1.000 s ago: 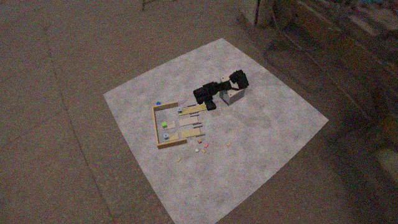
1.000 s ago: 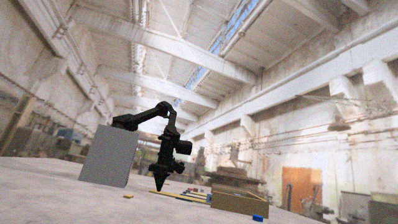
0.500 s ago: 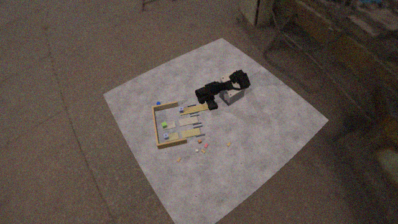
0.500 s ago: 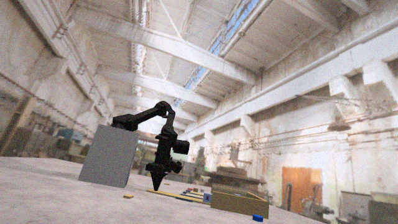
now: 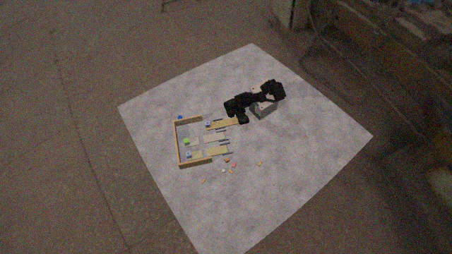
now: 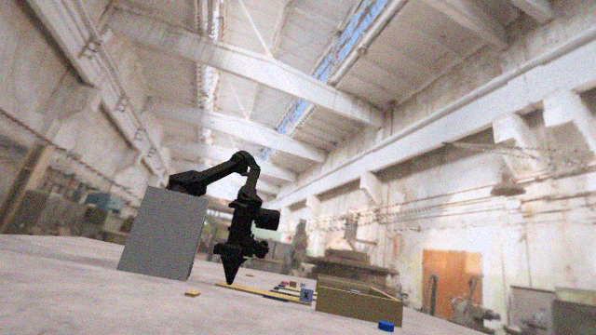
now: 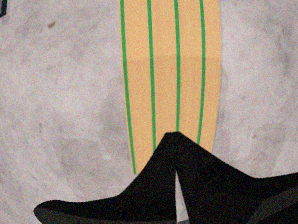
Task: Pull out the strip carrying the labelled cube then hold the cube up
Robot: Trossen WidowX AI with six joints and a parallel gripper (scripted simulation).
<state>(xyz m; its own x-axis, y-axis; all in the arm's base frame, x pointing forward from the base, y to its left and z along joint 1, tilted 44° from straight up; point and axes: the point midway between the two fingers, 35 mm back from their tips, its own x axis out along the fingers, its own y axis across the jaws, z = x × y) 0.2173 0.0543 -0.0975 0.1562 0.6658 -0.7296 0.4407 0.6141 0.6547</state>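
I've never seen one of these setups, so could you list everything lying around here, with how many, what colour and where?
Mat: one, pale grey, spread on the brown floor.
Wooden frame: one, tan, three-sided, on the mat.
Striped strip: one, orange with green lines, reaching out of the frame to the gripper.
Labelled cubes: two, blue-white, one on the striped strip, one at the frame's near corner.
Green cube: one, inside the frame.
Other strip pieces: several, beige and tan, in two rows.
Small blocks: about six, orange, pink, cream, scattered beside the frame.
Blue disc: one, outside the frame.
Grey box: one, under the arm's base.
Gripper: one, black, shut, tip on the striped strip.
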